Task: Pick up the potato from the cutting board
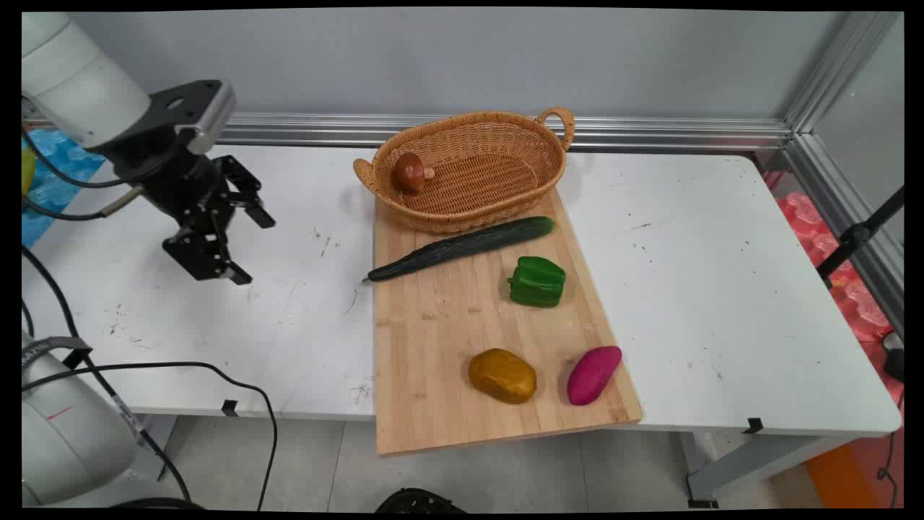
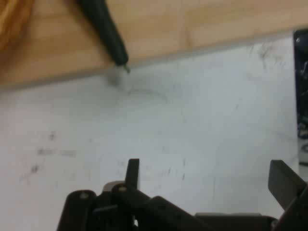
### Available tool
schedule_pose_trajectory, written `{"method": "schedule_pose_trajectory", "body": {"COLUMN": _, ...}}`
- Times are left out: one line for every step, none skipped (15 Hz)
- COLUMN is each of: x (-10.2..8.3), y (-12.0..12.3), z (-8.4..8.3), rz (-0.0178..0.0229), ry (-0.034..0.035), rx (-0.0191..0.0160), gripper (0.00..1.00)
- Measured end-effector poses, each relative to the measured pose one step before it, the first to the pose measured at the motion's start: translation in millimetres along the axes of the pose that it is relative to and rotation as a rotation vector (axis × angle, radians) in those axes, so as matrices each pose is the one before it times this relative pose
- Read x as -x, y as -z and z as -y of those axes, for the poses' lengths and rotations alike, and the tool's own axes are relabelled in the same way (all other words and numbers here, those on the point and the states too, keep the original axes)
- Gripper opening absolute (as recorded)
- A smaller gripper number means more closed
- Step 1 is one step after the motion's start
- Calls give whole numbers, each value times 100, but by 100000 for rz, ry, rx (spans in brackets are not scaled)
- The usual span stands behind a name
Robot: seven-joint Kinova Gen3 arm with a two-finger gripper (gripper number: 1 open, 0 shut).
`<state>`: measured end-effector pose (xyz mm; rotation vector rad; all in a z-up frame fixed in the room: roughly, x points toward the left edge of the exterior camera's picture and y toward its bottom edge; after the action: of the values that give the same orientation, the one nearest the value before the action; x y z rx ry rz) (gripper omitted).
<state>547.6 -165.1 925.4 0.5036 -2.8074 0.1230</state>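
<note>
The two black fingers (image 1: 258, 217) are spread wide apart, and nothing is held between them. The gripper (image 1: 253, 249) is seen above a bare part of the white table (image 1: 686, 289), on the left side. In the hand view, only scuffed table top is seen between the fingers.

The nearest thing is the cucumber (image 1: 462, 247). Its thin tip sticks out past the left edge of the wooden board (image 1: 447, 325), a little to the right of the gripper and not touched by it. The cucumber lies slanted across the far part of the board.

A basket (image 1: 469, 119) is set at the far end of the board, with a brown mushroom (image 1: 410, 172) inside. A green pepper (image 1: 538, 282) lies mid-board on the right. A potato (image 1: 502, 375) and a purple sweet potato (image 1: 593, 374) lie at the near end.
</note>
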Motion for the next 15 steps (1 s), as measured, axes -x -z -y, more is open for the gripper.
{"method": "schedule_pose_trajectory", "body": {"x": -652, "y": -233, "z": -102, "rz": -1612, "ry": -1060, "rx": 589, "gripper": 100}}
{"method": "schedule_pose_trajectory", "body": {"x": -613, "y": -272, "z": -83, "rz": -1386, "ry": -794, "rx": 490, "gripper": 100}}
{"method": "schedule_pose_trajectory", "body": {"x": -454, "y": -243, "z": -46, "rz": -1012, "ry": -477, "rx": 322, "gripper": 100}}
{"method": "schedule_pose_trajectory", "body": {"x": -657, "y": -385, "z": -88, "rz": -1421, "ry": -623, "rx": 471, "gripper": 100}}
{"method": "schedule_pose_trajectory", "body": {"x": -452, "y": -316, "z": -59, "rz": -955, "ry": -393, "rx": 368, "gripper": 100}}
{"method": "schedule_pose_trajectory", "body": {"x": -652, "y": -488, "z": -89, "rz": -1418, "ry": -562, "rx": 492, "gripper": 100}}
{"method": "schedule_pose_trajectory", "body": {"x": -860, "y": -740, "z": -97, "rz": -1764, "ry": -761, "rx": 605, "gripper": 100}}
{"method": "schedule_pose_trajectory", "body": {"x": -629, "y": -620, "z": -19, "rz": -1196, "ry": -518, "rx": 303, "gripper": 100}}
{"method": "schedule_pose_trajectory", "body": {"x": -584, "y": -607, "z": 11, "rz": -1112, "ry": -511, "rx": 249, "gripper": 100}}
{"method": "schedule_pose_trajectory", "body": {"x": -402, "y": -446, "z": 15, "rz": -722, "ry": -406, "rx": 197, "gripper": 100}}
{"method": "schedule_pose_trajectory", "body": {"x": -575, "y": -657, "z": 39, "rz": -1045, "ry": -614, "rx": 272, "gripper": 100}}
{"method": "schedule_pose_trajectory", "body": {"x": -657, "y": -829, "z": 38, "rz": -1091, "ry": -883, "rx": 382, "gripper": 100}}
{"method": "schedule_pose_trajectory", "body": {"x": -628, "y": -865, "z": 50, "rz": -981, "ry": -873, "rx": 390, "gripper": 100}}
{"method": "schedule_pose_trajectory", "body": {"x": -600, "y": -875, "z": 55, "rz": -991, "ry": -851, "rx": 415, "gripper": 100}}
{"method": "schedule_pose_trajectory", "body": {"x": -579, "y": -921, "z": 53, "rz": -871, "ry": -866, "rx": 510, "gripper": 100}}
